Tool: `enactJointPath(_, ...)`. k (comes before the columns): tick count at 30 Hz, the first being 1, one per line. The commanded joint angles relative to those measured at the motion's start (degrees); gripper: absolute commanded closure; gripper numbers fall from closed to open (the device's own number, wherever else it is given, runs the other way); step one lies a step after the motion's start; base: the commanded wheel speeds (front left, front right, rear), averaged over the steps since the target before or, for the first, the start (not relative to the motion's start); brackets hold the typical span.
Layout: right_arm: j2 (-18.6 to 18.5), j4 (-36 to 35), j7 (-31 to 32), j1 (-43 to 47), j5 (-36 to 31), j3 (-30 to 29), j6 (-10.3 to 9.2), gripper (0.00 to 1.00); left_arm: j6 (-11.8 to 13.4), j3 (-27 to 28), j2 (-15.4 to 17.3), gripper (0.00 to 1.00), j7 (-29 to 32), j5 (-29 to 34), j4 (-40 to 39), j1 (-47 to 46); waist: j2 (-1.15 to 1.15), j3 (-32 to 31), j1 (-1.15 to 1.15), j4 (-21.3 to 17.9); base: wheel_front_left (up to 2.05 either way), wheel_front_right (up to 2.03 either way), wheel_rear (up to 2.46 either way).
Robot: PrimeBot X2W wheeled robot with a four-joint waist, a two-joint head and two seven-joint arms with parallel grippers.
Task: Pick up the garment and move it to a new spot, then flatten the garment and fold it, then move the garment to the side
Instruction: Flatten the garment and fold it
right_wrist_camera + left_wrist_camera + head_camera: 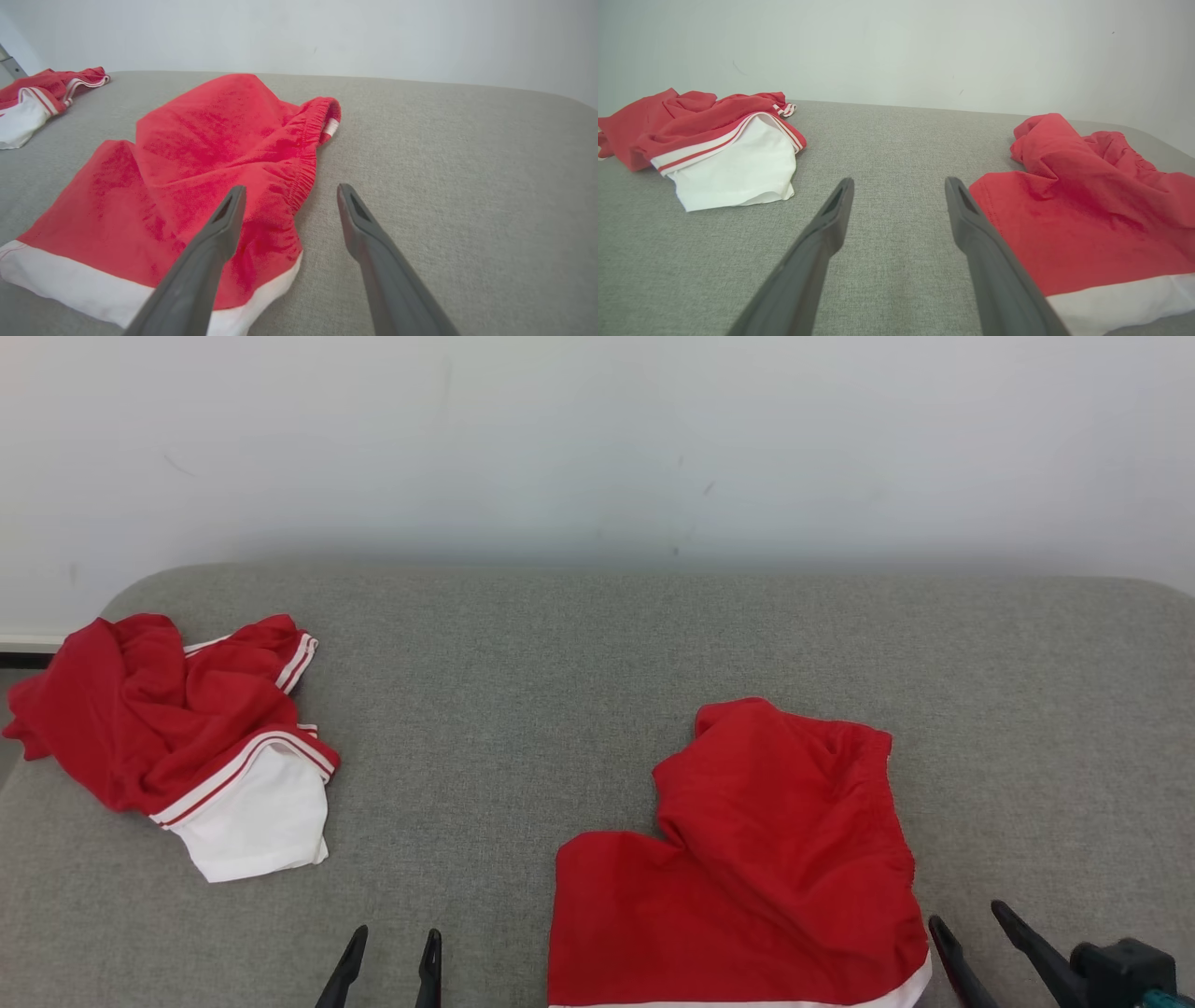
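Note:
The garment, red shorts with a white hem band and an elastic waistband, lies loosely spread on the grey padded surface near the front right. My right gripper stands open just right of its hem, holding nothing. In the right wrist view the right gripper hovers over the garment's waistband edge, its left finger above the cloth. My left gripper is open to the left of the garment, over bare surface. The left wrist view has the left gripper beside the garment.
A second crumpled red garment with white stripes and a white panel lies at the surface's far left edge, also in the left wrist view. A pale wall rises behind the surface. The surface's corners are rounded.

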Motion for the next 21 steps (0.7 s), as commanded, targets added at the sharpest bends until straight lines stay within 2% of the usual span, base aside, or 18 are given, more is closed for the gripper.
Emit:
enactJointPath(1, -0.6, -0.5, 0.8, 2.6, 0.0, -1.6, -0.13, 0.0, -0.1, 0.1, 0.0, 0.0, -0.2, 0.4, -0.1, 0.8, 0.0, 0.2, 0.0, 0.1, 0.0, 0.0, 0.0)
enactJointPath(10, 0.7, 3.4, 1.6, 3.7, -3.5, -4.5, -0.13, 0.0, -0.5, -0.7, 0.0, 0.0, -0.2, 0.6, -0.1, 1.3, 0.0, 0.9, 0.0, 0.3, 0.0, 0.0, 0.0)
enactJointPath(21, -0.6, 12.0, 2.0, -3.3, -7.1, 1.6, -0.13, 0.0, -0.7, -2.6, 0.0, 0.0, -0.2, 0.4, 0.4, 0.4, 0.0, 1.4, 0.0, 2.2, 0.0, 0.0, 0.0)
